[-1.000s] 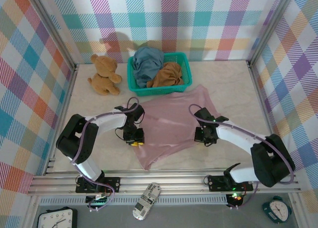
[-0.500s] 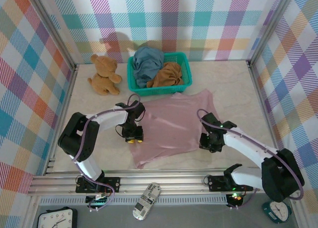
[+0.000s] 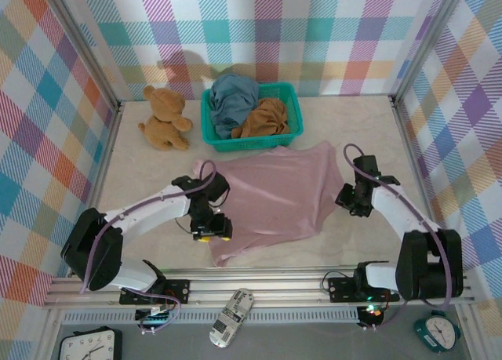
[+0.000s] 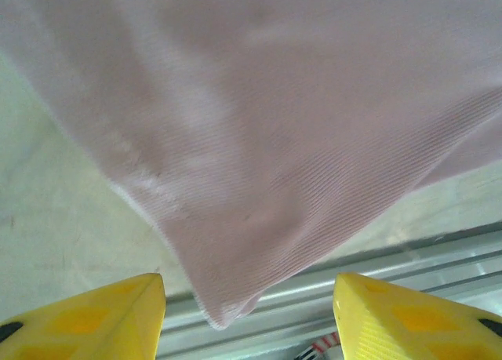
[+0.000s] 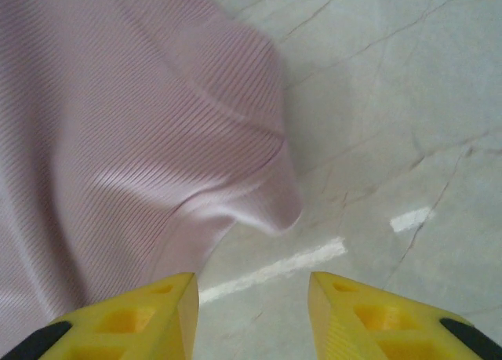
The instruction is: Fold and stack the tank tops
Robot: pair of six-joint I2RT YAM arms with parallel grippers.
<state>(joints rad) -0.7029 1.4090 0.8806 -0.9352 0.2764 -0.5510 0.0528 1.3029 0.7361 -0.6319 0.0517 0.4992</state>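
Left gripper (image 3: 212, 233), near-left of the teal basket (image 3: 292, 101): jaws open, empty, over the left edge of the pink tank top (image 3: 274, 199), which lies spread just in front of the basket. Right gripper (image 3: 351, 201), near-right of the basket: open, empty, just off the cloth. Judgement: pinch matching corners and fold edge to edge; the basket holds the crumpled blue top (image 3: 231, 97) and the ochre top (image 3: 265, 118).

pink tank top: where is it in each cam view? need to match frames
Top external: pink tank top lies spread mid-table, just in front of the teal basket.
Left wrist: it spans the upper frame, one corner pointing down toward the metal rail.
Right wrist: it covers the left half, with a rounded edge mid-frame.
Shared landmark: the pale marble table under it.
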